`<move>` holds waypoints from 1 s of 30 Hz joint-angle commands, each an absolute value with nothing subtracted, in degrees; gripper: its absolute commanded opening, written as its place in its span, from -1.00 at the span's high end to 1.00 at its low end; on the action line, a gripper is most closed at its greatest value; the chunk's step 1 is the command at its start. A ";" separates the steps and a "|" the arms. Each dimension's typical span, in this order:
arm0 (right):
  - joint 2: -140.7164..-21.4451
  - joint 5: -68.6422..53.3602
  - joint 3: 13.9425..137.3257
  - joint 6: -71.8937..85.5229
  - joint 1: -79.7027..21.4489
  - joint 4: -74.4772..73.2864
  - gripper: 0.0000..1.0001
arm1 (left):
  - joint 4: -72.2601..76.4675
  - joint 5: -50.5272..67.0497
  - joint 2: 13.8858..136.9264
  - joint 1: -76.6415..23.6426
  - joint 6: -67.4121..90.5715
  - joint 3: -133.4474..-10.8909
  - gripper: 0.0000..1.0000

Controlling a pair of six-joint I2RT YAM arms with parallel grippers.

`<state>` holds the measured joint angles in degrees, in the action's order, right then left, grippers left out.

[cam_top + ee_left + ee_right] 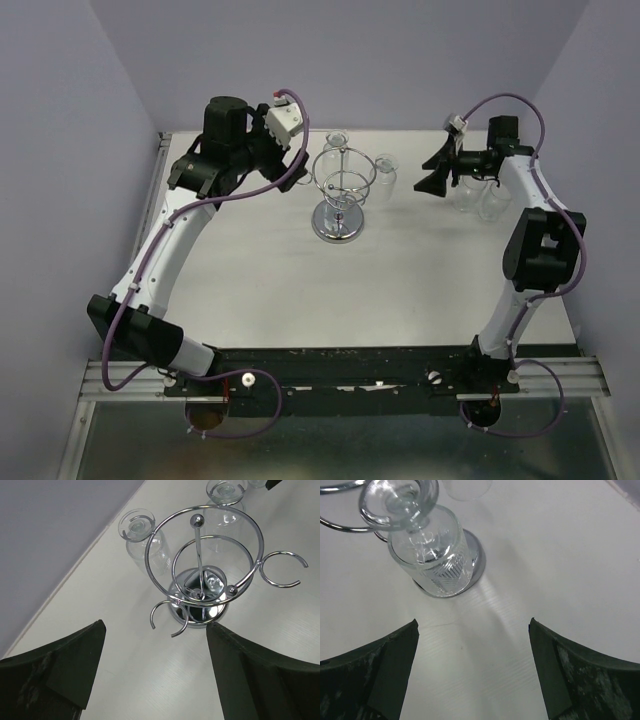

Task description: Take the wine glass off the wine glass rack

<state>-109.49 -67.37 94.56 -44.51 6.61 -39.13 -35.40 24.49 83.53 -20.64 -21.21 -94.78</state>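
Observation:
The chrome wine glass rack point(341, 190) stands at the back middle of the table. One clear wine glass point(386, 172) hangs upside down from a loop on its right side, and another point(336, 141) hangs on its far side. My right gripper point(433, 171) is open, just right of the right-hand glass. In the right wrist view that glass point(430, 555) hangs ahead of my open gripper point(473, 622), above the rack's base point(476, 560). My left gripper point(288, 158) is open to the left of the rack. The left wrist view shows the rack point(200, 565), both hung glasses point(145, 542) point(225, 502) and my open gripper point(156, 625).
Other clear glasses point(480, 198) stand on the table at the back right, under my right arm. Two rack loops point(282, 570) point(170, 617) are empty. The purple back wall is close behind the rack. The table's left edge rail point(158, 190) runs beside my left arm.

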 commanded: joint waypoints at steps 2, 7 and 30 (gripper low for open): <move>-111.35 -67.33 94.30 -50.16 3.96 -41.19 -0.99 | -34.46 29.70 80.69 -20.65 -20.91 -92.73 -0.98; -114.95 -70.66 99.04 -55.53 3.08 -50.08 -0.99 | -29.10 27.78 82.70 -20.74 -17.15 -89.47 -0.98; -122.87 -69.43 108.54 -64.34 -4.48 -52.47 -0.96 | -36.29 26.19 85.17 -21.27 -21.09 -91.93 -0.97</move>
